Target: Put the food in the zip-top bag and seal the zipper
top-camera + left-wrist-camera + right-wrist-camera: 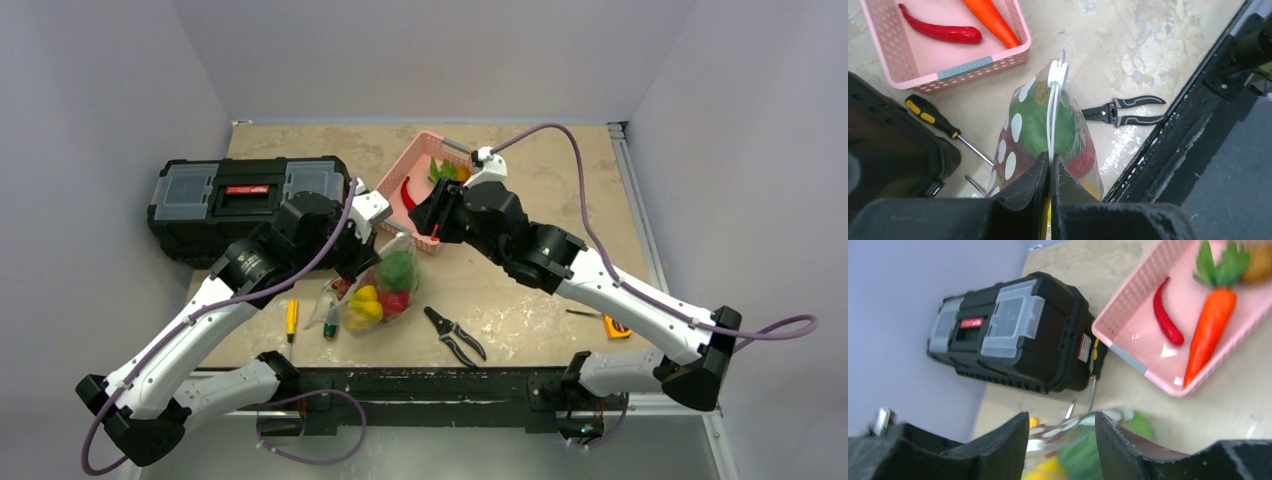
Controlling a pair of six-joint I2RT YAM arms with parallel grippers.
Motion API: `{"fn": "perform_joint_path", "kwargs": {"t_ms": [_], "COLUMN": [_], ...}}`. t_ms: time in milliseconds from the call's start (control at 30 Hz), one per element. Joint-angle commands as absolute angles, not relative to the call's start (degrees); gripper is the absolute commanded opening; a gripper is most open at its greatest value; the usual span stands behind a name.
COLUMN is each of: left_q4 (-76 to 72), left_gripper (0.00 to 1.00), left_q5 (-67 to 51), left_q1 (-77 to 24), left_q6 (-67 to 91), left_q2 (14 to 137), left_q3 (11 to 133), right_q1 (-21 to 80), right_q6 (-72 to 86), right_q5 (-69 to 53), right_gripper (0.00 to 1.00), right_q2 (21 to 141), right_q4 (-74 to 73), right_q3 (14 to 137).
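While L claw (1049, 159) pinches zipper (1052, 112), bag (1016, 127) (clear, dotted) holds food (1038, 120).

Rt wrist view: zip-top bag (1063, 437) blurred, btm cut off.

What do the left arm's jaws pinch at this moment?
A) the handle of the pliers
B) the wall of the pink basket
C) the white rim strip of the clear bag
C: the left wrist view shows the left gripper with its jaws shut on the zipper of the zip-top bag.
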State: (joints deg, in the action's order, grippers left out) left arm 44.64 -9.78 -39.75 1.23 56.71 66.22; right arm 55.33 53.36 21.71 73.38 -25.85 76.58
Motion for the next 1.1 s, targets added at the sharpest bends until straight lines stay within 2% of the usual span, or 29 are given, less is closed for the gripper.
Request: {"fn": "perform_joint_path", "kwargs": {"t_ms": [0, 33, 100, 200, 300, 367, 433, 567, 700, 800, 933, 1067], "left_q4": [41.6, 41.6, 42.0, 42.8, 42.8, 42.8, 42.8, 42.8, 42.9, 42.9, 43.2, 43.1], "left_gripper": [0.0, 0.0, 0.0, 0.0, 0.0, 0.0, 0.0, 0.0, 0.0, 0.0, 0.0, 0.0], "left_q5": [-18.4, -19.2, -20.4, -21.4, -22.5, -23.4, -23.7, -23.8, -23.8, -23.8, -23.8, -23.9], "left_q1": [-39.4, -39.4, -39.4, -39.4, -39.4, -39.4, -39.4, -39.4, -39.4, -39.4, -39.4, -39.4], "left_q6": [-2.7, -3.1, -3.4, -3.5, -3.5, -3.5, -3.6, -3.7, -3.8, -3.9, -4.1, -4.2], "left_q2": [53.2, 53.0, 53.1, 53.7, 53.6, 53.6, 53.5, 53.1, 53.2, 53.4, 53.8, 54.2], "left_q3": [65.0, 64.7, 64.5, 65.0, 64.7, 64.7, 64.7, 64.4, 64.3, 64.3, 64.3, 64.3], "right_q1": [54.2, 53.0, 48.4, 42.3, 41.6, 41.6, 41.6, 41.6, 41.6, 41.6, 41.6, 41.6], "right_q6": [12.3, 6.3, -2.7, -4.7, -7.2, -10.7, -15.4, -21.3, -29.6, -31.1, -32.8, -32.7], "right_q5": [9.8, 4.4, -14.9, -32.4, -41.7, -46.7, -50.3, -55.4, -56.0, -51.7, -51.4, -51.5], "right_gripper": [0.59, 0.66, 0.68, 0.64, 0.59, 0.52, 0.47, 0.54, 0.53, 0.5, 0.42, 0.39], "right_q2": [62.5, 59.4, 56.2, 56.1, 59.5, 63.8, 68.7, 76.2, 79.4, 79.4, 79.3, 79.8], "right_q4": [3.3, 8.0, 10.1, 9.5, 7.2, 2.3, -6.4, -19.1, -28.8, -30.2, -30.6, -30.6], "right_q3": [62.6, 58.2, 54.5, 54.4, 58.0, 62.7, 69.0, 77.8, 81.7, 80.5, 80.1, 80.2]}}
